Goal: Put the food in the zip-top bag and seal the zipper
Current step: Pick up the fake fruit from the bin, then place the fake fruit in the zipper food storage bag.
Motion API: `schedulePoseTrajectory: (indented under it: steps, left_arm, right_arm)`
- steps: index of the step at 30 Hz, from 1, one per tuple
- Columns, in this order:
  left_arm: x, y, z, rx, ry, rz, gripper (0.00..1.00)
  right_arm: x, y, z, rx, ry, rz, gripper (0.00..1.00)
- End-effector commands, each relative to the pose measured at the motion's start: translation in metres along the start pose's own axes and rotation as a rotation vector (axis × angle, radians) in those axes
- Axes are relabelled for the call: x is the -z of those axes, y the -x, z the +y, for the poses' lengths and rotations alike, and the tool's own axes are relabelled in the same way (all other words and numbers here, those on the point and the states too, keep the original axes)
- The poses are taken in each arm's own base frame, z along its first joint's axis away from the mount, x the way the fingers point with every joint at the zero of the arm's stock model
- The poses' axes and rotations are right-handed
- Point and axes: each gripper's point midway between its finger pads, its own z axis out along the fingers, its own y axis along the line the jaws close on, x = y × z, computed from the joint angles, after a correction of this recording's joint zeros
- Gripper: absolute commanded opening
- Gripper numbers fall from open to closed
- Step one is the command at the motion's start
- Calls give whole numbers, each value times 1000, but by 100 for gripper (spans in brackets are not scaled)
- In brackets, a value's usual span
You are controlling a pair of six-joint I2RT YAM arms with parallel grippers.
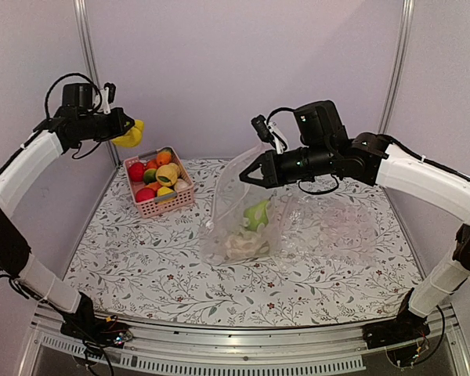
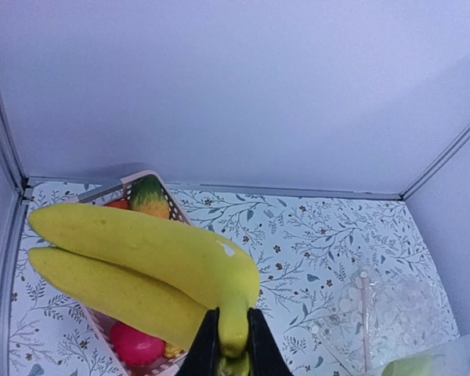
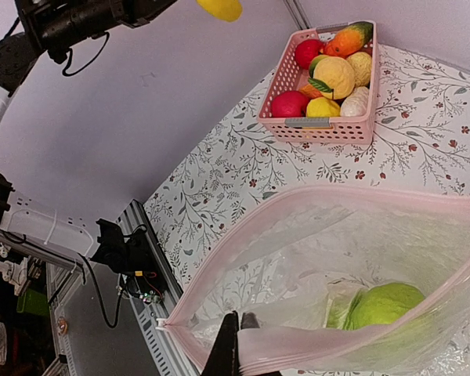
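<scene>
My left gripper [image 1: 122, 129] is raised above the pink basket and shut on the stem of a yellow toy banana bunch [image 1: 130, 135]; in the left wrist view the black fingers [image 2: 205, 345] pinch the stem of the banana bunch [image 2: 141, 262]. My right gripper [image 1: 247, 177] is shut on the pale pink zipper [image 3: 329, 350] strip and holds the zip-top bag [image 1: 236, 205] up with its mouth open. Inside the bag lie a green food piece [image 1: 257, 213] and a whitish one [image 1: 245, 244]. More food [image 1: 158, 172] fills the basket.
The pink slatted basket [image 1: 169, 206] stands at the back left of the floral mat, to the left of the bag. A larger crinkled clear bag [image 1: 337, 223] lies flat on the mat to the right of the zip-top bag. Purple walls close the back and sides.
</scene>
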Motion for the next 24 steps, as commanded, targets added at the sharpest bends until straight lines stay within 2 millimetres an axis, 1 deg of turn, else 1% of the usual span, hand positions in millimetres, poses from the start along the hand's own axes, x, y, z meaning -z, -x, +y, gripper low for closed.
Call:
schedulePoseTrajectory:
  steps: [1, 5, 8, 10, 13, 15, 18, 20, 24]
  left_arm:
    - [27, -5, -42, -39, -202, 8, 0]
    - [64, -13, -100, -124, -415, 19, 0]
    - [95, -23, -144, -190, -576, 28, 0]
    - [117, -32, -175, -222, -717, 51, 0]
    - [146, -43, -215, -248, -905, 96, 0]
    - [161, -48, -236, -248, -1003, 117, 0]
    - [181, -58, -261, -237, -1158, 170, 0]
    - [189, -66, -272, -236, -1226, 212, 0]
    - [197, -80, -285, -239, -1284, 261, 0]
  right_arm:
    - [2, 13, 5, 6, 11, -35, 0]
    - [1, 14, 5, 5, 10, -37, 0]
    - [1, 14, 4, 6, 6, -35, 0]
    - [2, 14, 4, 8, 0, -33, 0]
    - [3, 14, 4, 18, -3, -30, 0]
    - [3, 15, 5, 20, 0, -30, 0]
    - [6, 16, 5, 21, -2, -36, 0]
    - [7, 16, 5, 24, -2, -38, 0]
    - [10, 18, 5, 26, -4, -43, 0]
